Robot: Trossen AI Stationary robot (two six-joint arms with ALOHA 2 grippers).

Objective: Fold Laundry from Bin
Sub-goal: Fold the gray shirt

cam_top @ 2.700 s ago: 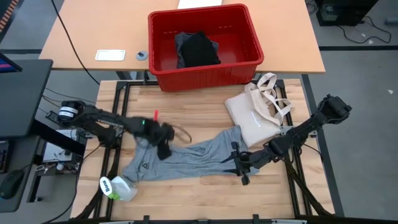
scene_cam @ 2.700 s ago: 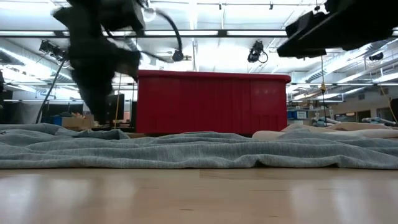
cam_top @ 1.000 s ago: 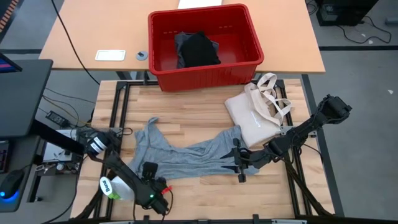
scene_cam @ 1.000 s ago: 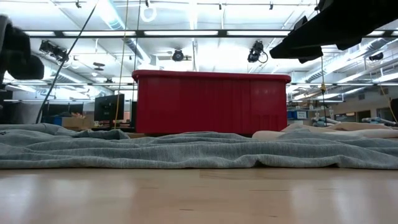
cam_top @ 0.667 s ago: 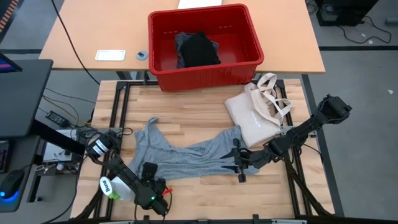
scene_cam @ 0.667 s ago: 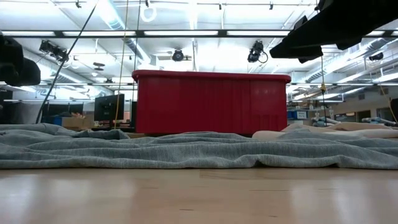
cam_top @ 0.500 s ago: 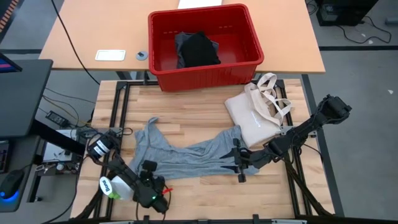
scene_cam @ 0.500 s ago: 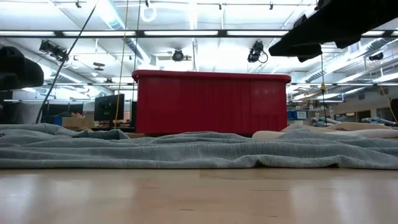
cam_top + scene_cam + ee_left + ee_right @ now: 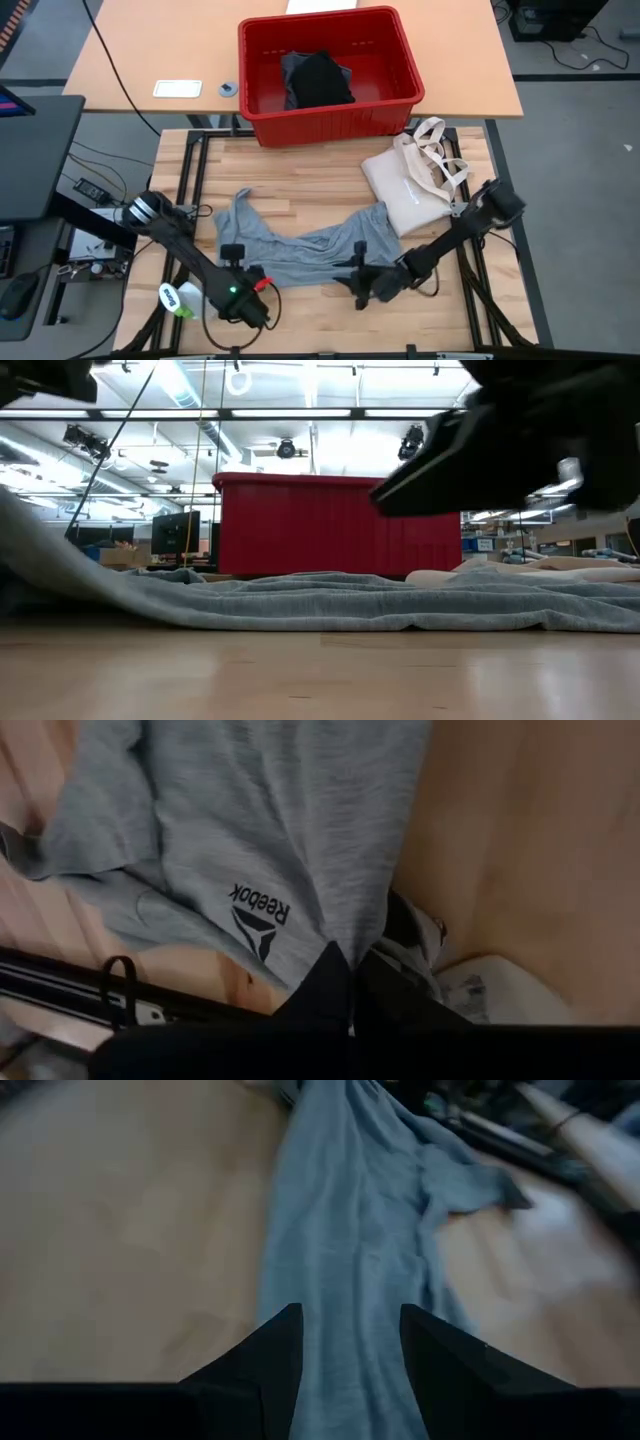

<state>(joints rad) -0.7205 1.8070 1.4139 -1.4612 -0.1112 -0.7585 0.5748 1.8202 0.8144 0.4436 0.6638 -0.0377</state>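
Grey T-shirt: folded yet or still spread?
Not folded. The grey T-shirt lies crumpled in a strip across the table; the left gripper is shut on its edge.

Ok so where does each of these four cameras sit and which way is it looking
High view: overhead, straight down; both arms, red bin, grey T-shirt.
Low view: table height, level across the shirt to the bin; dark arms above.
Left wrist view: on the left arm; left claw shut on the T-shirt.
Right wrist view: on the right arm; right claw open over it.
All share the shirt.
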